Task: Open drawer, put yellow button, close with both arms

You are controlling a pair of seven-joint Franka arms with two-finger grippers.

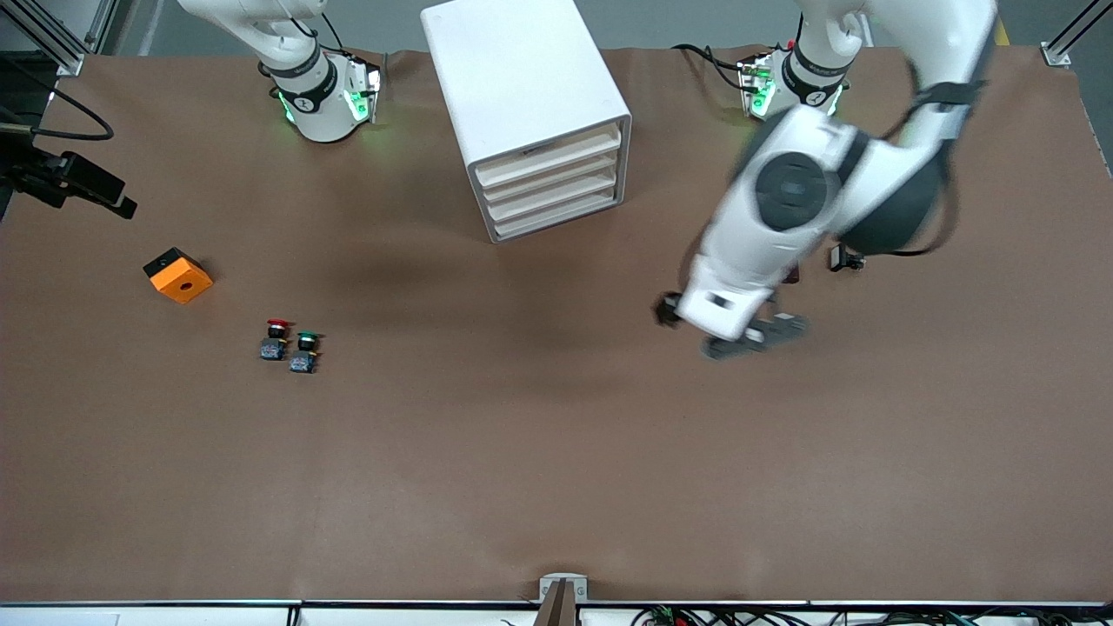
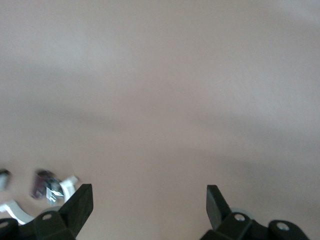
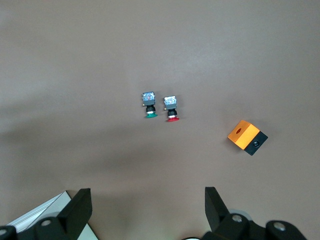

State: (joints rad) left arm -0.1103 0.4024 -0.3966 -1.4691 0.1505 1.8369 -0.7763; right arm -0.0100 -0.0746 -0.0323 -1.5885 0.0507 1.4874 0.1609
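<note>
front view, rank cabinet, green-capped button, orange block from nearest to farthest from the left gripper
From the left gripper, open over bare table:
1. cabinet, between the arm bases.
2. green-capped button, toward the right arm's end.
3. orange block, closest to that end.

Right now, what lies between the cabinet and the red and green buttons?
Nothing: in the front view the brown table is bare from the cabinet to the red button and green button.
</note>
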